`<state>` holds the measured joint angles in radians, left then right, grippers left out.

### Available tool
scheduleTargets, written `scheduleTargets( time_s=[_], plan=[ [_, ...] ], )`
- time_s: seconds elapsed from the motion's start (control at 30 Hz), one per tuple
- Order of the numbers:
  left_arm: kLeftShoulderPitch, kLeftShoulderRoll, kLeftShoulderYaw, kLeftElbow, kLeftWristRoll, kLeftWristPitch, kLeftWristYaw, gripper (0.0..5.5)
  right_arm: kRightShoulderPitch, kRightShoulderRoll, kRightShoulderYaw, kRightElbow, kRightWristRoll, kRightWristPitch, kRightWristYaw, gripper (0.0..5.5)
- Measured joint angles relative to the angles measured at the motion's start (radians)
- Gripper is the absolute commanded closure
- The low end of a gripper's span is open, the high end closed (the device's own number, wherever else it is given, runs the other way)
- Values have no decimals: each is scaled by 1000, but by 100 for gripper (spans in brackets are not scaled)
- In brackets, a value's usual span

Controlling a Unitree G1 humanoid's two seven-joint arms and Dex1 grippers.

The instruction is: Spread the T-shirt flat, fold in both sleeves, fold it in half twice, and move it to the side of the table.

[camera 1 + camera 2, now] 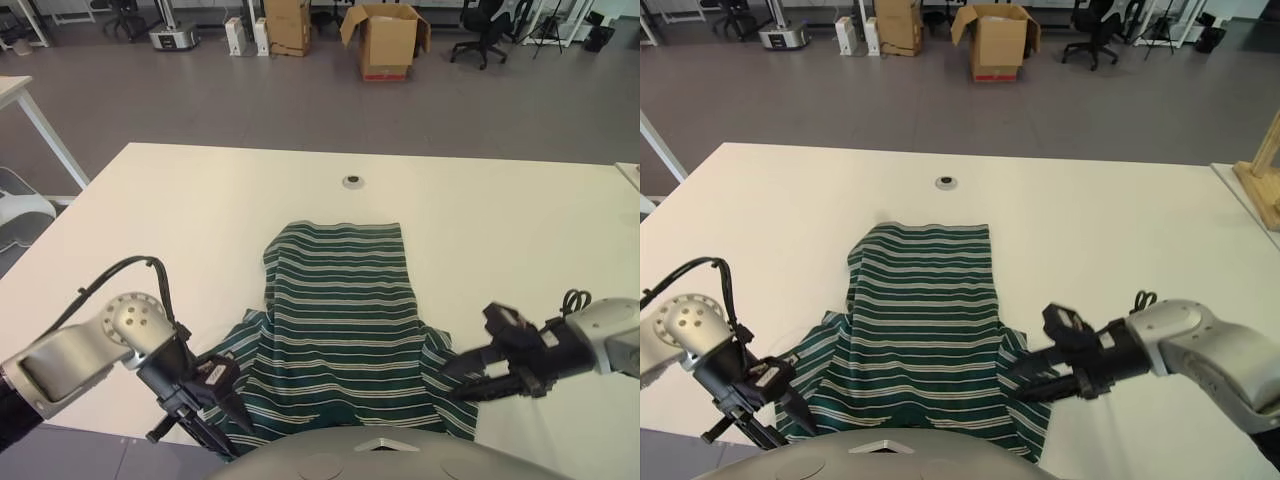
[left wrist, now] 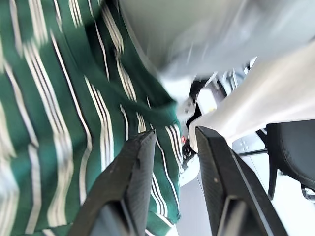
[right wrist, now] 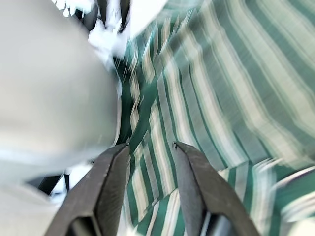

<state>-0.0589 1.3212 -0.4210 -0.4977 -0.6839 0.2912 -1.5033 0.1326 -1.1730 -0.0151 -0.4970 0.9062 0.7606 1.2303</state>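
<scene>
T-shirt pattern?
The T-shirt is dark green with thin white stripes; clearest in the left eye view.

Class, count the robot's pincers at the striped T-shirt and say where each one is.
2. The left pincer is at the T-shirt's left sleeve; the right pincer is at its right sleeve. Both stand open.

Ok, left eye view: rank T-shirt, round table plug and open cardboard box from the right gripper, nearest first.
From the right gripper:
1. T-shirt, just beside it, to its left.
2. Round table plug, beyond the shirt, mid-table.
3. Open cardboard box, on the floor, far back.
</scene>
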Motion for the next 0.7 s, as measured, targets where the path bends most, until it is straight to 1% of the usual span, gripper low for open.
scheduleTargets(
  time_s=[0.03,0.1,0.13,0.17,0.2,0.27,0.33,0.4,0.47,0.5,0.57,0.63,0.7],
  plan=[
    [-75,-43,45,41,-67,53,3,404,-67,53,-12,47,25,26,-50,385],
    [-253,-216,112,196,-101,120,129,404,-187,183,-8,134,16,34,-178,385],
    [-338,-339,121,322,-34,118,255,404,-239,272,31,193,-53,11,-260,385],
    [-370,-405,113,408,47,103,326,404,-260,323,67,233,-115,-17,-297,385],
    [-378,-448,93,487,148,55,376,404,-264,362,105,273,-171,-44,-321,385],
    [-382,-489,48,628,316,-61,451,404,-314,443,165,397,-256,-110,-329,385],
    [-384,-546,21,803,471,-174,541,404,-425,573,261,631,-373,-196,-309,385],
    [-406,-590,21,913,563,-264,616,404,-526,637,324,842,-481,-278,-284,385],
    [-441,-617,29,976,618,-336,670,404,-622,653,350,989,-558,-351,-280,385],
    [-474,-637,49,1015,642,-394,720,404,-700,654,354,1123,-608,-402,-296,385],
    [-509,-656,80,1061,672,-452,781,404,-787,651,347,1283,-671,-455,-328,385],
    [-544,-676,124,1104,698,-502,848,404,-848,633,320,1434,-715,-492,-357,385],
    [-546,-698,155,1124,700,-527,890,404,-860,632,270,1504,-715,-515,-363,385]
  ],
)
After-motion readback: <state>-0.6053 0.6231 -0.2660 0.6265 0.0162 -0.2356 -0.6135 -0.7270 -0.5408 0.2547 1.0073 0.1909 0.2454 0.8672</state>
